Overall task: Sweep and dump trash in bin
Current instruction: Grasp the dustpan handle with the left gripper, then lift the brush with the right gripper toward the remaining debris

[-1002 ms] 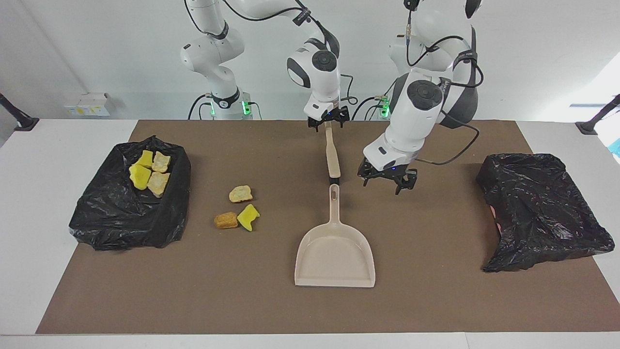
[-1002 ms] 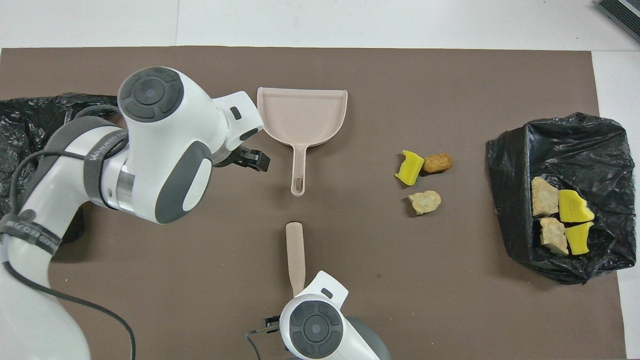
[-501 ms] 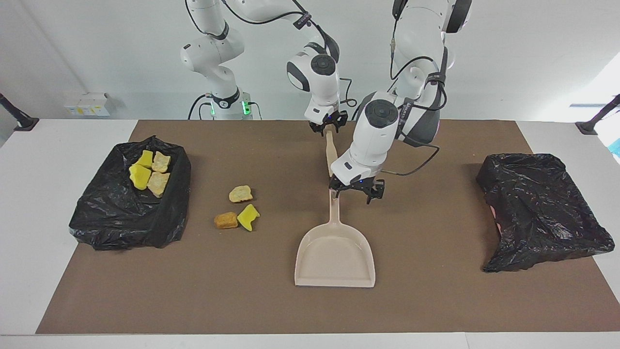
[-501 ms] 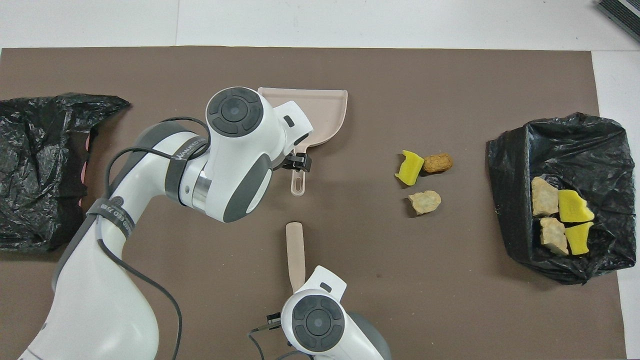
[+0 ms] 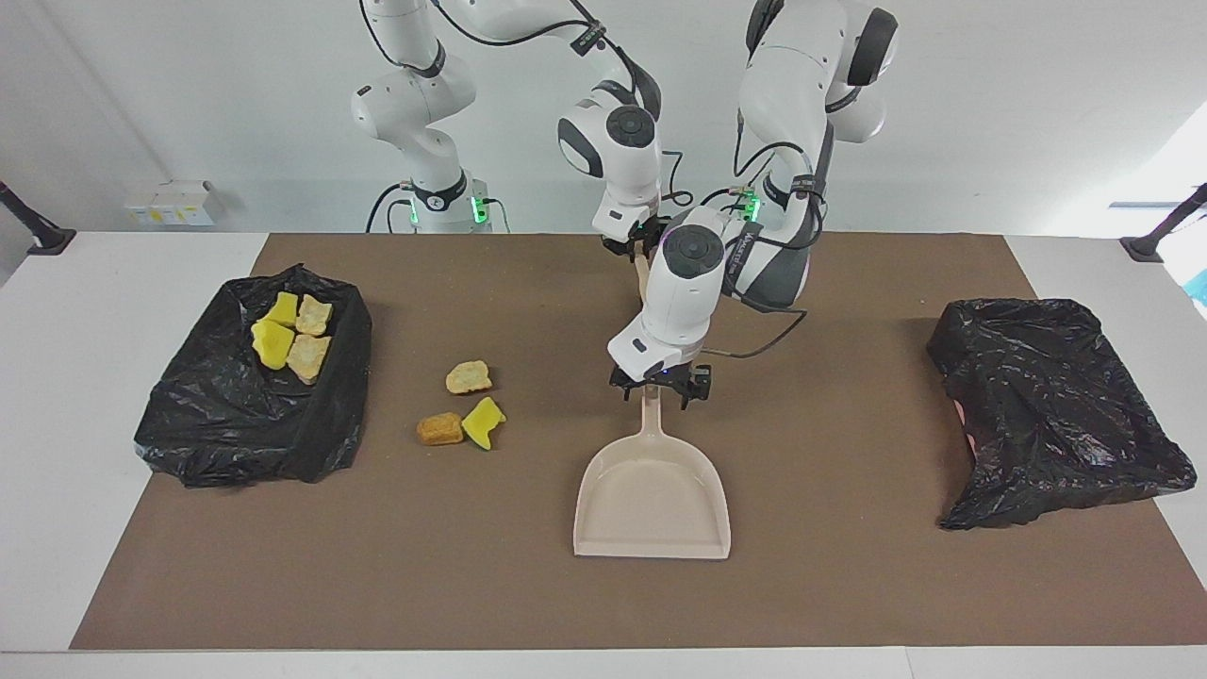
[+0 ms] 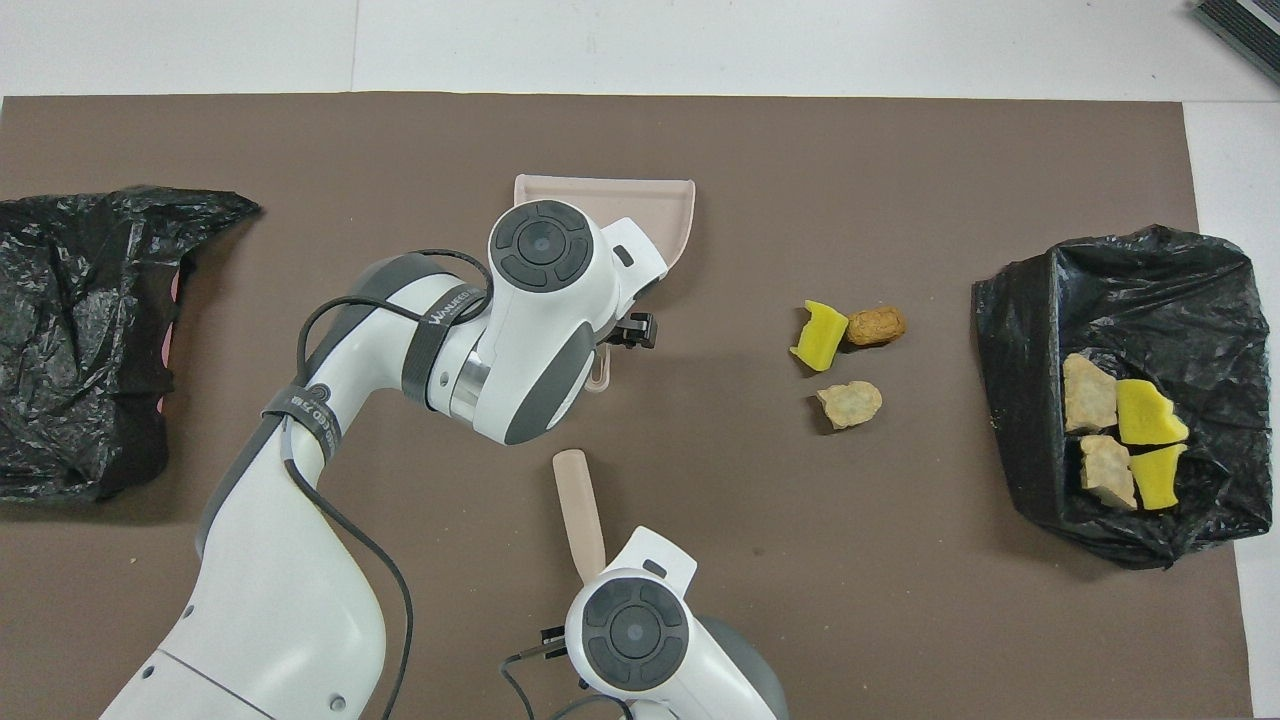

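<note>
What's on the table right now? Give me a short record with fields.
left gripper: at the dustpan handle, jaws open
right gripper: shut on the end of the brush
loose trash: three scraps between dustpan and bin
bin: black-bagged, at the right arm's end of the table
binned trash: four scraps
second bag: at the left arm's end of the table

Plastic, foam and matt mat

Smooth beige plastic dustpan (image 5: 653, 495); crinkled glossy black plastic bags (image 5: 250, 401); porous yellow sponge scraps (image 5: 483, 422); matt brown mat (image 5: 849, 585); glossy white arm shells.
</note>
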Controlling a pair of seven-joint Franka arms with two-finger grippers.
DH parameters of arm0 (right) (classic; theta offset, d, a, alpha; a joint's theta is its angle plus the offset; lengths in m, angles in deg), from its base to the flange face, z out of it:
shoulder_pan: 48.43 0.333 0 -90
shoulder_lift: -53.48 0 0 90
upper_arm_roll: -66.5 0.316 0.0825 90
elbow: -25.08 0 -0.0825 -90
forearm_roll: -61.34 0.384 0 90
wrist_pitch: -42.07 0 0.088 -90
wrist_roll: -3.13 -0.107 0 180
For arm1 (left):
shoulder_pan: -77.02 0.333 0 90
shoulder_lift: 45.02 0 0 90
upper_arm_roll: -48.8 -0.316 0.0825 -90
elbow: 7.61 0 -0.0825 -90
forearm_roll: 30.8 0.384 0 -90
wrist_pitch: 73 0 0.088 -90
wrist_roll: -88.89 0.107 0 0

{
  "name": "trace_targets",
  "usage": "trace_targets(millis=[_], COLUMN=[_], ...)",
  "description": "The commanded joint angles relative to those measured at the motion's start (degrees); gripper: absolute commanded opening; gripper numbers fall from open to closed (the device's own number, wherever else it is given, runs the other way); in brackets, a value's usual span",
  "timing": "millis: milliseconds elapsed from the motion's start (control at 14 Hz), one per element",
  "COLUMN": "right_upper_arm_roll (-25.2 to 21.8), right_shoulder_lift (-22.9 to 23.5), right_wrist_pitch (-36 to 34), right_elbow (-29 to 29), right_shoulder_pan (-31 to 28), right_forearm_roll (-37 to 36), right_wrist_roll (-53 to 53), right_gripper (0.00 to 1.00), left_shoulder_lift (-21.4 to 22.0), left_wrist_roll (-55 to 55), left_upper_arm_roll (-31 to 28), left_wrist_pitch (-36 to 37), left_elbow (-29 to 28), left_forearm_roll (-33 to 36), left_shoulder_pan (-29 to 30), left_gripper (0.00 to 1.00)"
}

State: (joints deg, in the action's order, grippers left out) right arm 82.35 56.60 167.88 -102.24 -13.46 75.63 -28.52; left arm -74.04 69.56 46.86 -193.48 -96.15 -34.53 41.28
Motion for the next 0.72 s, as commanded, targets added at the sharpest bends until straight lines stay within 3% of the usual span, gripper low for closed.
trace_targets(millis=[0, 72, 644], right_upper_arm_roll=[0.06, 0.23, 0.06], right_shoulder_lift=[-3.80, -5.30, -18.75], right_wrist_pitch=[-6.08, -9.15, -29.73], right_elbow=[0.76, 0.59, -0.03], right_shoulder_pan=[-3.31, -5.32, -23.42], right_forearm_roll=[-0.85, -0.85, -1.46], right_wrist_roll=[2.72, 4.12, 21.87], right_gripper=[0.00, 0.00, 0.00], left_shoulder_lift=[-0.51, -0.42, 1.33], left_wrist_roll=[-0.80, -0.80, 4.18], left_upper_arm_roll=[-0.61, -0.61, -1.23], left_wrist_pitch=[-0.54, -0.90, 0.42], left_elbow=[1.27, 1.18, 0.92], left_forearm_roll=[-0.66, -0.66, -0.05], left_shoulder_pan=[-0.47, -0.56, 1.02], left_gripper=[0.08, 0.00, 0.00])
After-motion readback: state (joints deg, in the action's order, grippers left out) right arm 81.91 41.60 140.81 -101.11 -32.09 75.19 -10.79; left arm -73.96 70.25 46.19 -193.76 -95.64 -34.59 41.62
